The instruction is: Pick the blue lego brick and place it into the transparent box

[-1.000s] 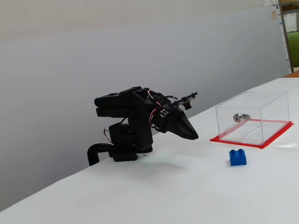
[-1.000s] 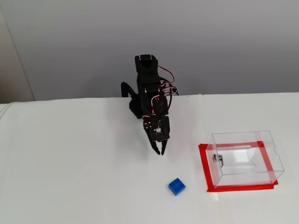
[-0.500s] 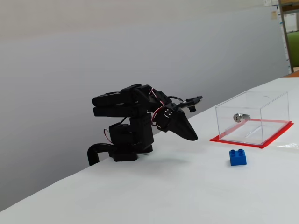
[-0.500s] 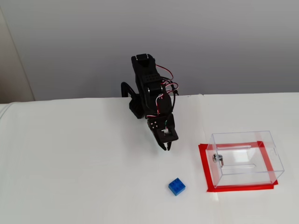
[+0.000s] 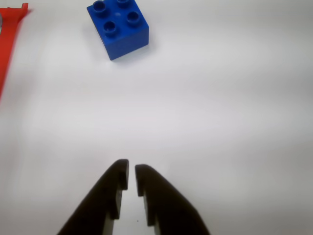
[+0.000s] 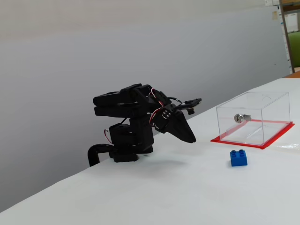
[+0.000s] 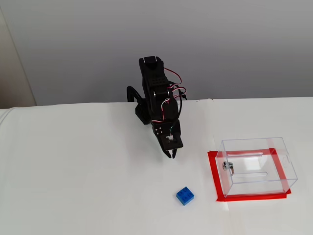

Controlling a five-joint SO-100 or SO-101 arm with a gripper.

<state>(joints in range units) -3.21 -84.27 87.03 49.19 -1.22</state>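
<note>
The blue lego brick (image 5: 118, 27) lies on the white table and shows four round studs in the wrist view. It rests well ahead of my gripper (image 5: 131, 169), whose black fingers are shut with only a thin slit and nothing between them. In both fixed views the gripper (image 6: 192, 139) (image 7: 172, 155) points down at the table near the arm's base, apart from the brick (image 6: 238, 158) (image 7: 185, 195). The transparent box (image 6: 253, 117) (image 7: 257, 166) stands on its red base to the right of the brick, a silver lock (image 6: 241, 117) on its wall.
The red base sheet (image 5: 10, 39) shows at the left edge of the wrist view. The black arm base (image 7: 146, 107) is clamped at the table's far edge against a grey wall. White tabletop (image 7: 73, 176) spreads to the left of the arm.
The gripper has swung slightly to the right in the view from above, toward the brick's side. Brick and box have not moved.
</note>
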